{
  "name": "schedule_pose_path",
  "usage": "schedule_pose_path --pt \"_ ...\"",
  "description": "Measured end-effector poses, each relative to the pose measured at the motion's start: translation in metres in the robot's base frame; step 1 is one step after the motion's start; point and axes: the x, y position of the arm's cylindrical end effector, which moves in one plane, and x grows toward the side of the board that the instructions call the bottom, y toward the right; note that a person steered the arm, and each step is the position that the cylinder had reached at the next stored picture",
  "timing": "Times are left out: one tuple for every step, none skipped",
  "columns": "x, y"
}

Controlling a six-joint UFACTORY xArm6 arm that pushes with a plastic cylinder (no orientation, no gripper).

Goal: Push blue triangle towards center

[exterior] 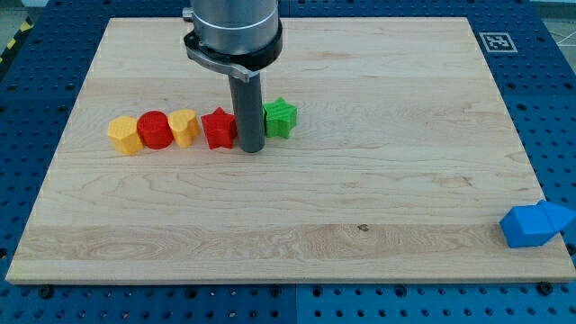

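At table [360,207] centre-left, my tip [251,148] stands between red star [218,128] at 9 o'clock and green star [280,116] at 3 o'clock. 2 blue blocks: blue triangle [558,216] touches blue cube [525,226], far 4 o'clock corner. No end effector fitted; rod grasps nothing.

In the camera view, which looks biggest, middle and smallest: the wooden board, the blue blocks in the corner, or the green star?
1. Wooden board, by far the largest.
2. Blue blocks, though they sit nearer the view's bottom, which may enlarge them.
3. Green star, smallest, just right of my tip.
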Motion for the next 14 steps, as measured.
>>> schedule_pose_path --pt "-0.001 0.002" --pt "0.005 0.018" --pt "0.018 0.045" --pt "0.028 0.085" --pt "0.029 0.146" --pt "0.068 0.177" --pt "0.126 0.202" --pt "0.147 0.247" --pt "0.163 0.279" --pt "0.163 0.316" --pt "0.16 0.364" --pt "0.16 0.373" --pt "0.157 0.372" --pt "0.148 0.359"
